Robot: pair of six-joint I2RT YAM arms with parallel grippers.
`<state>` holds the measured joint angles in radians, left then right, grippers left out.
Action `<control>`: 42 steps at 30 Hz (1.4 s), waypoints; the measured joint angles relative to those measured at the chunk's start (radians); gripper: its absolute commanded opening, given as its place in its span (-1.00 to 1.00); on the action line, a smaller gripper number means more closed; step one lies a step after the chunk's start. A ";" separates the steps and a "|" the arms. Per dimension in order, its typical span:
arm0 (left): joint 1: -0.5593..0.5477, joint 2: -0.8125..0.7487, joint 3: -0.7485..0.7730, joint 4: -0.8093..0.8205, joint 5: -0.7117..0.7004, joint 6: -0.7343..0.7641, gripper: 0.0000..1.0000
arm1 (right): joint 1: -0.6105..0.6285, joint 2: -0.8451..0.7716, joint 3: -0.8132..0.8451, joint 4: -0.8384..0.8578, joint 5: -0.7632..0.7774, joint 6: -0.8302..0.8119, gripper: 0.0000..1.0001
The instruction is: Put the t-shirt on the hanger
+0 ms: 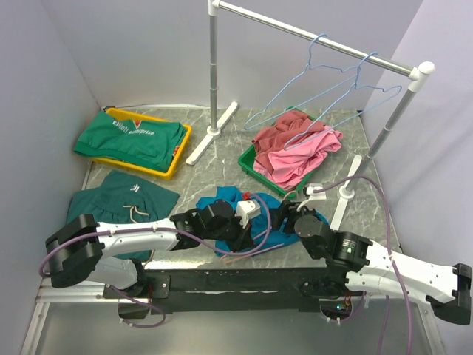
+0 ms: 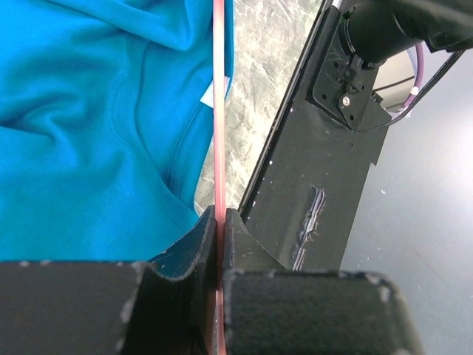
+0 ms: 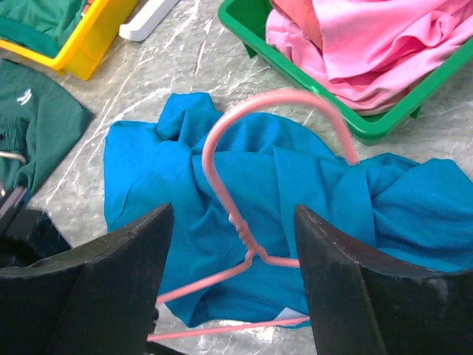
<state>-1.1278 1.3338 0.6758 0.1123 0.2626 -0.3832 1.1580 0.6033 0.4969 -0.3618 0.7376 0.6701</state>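
1. Black pads of the left gripper point(image 2: 219, 222) are filling the 6 o'clock edge of the left wrist view. They are pressing together on a straight run of the pink hanger point(image 2: 219, 111), whose wire is running toward 12 o'clock along the edge of the t-shirt point(image 2: 89, 133).
2. Over the cloth, the right gripper point(image 3: 233, 214) is hovering with its fingers standing wide apart and gripping nothing. The hanger's twisted neck and hook are lying between them.
3. On the table point(image 1: 222, 166), the t-shirt is lying crumpled at about 6 o'clock in the top view, just ahead of the arm bases. The green tray point(image 3: 244, 22) is sitting at 1 o'clock from it.
4. Passing the hanger to the right gripper looks like the step in hand. The hanger seems to be held in the air above the shirt, not inside it. The next move probably calls for the free fingers to be closing on the hanger's neck.
5. Both arms are covering the hanger and much of the shirt in the top view. The hanger's lower bar is running out of the right wrist view at 6 o'clock.
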 measured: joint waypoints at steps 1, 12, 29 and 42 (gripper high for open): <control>-0.003 0.000 0.000 -0.002 -0.002 0.000 -0.91 | -0.009 0.008 0.003 0.001 -0.006 0.003 0.35; -0.033 0.006 0.026 -0.040 -0.034 0.001 -0.85 | -0.053 0.132 0.021 0.031 -0.028 -0.008 -0.89; -0.045 -0.171 0.049 -0.112 -0.336 -0.209 0.47 | -0.058 -0.016 -0.102 0.183 -0.016 -0.126 -1.00; 0.060 -0.227 0.099 -0.327 -0.403 -0.367 -0.17 | -0.041 -0.121 -0.154 0.219 -0.100 -0.208 -1.00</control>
<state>-1.0683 1.1065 0.7746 -0.2146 -0.1406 -0.7506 1.1172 0.4824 0.3428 -0.1429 0.6376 0.4618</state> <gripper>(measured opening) 0.453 0.068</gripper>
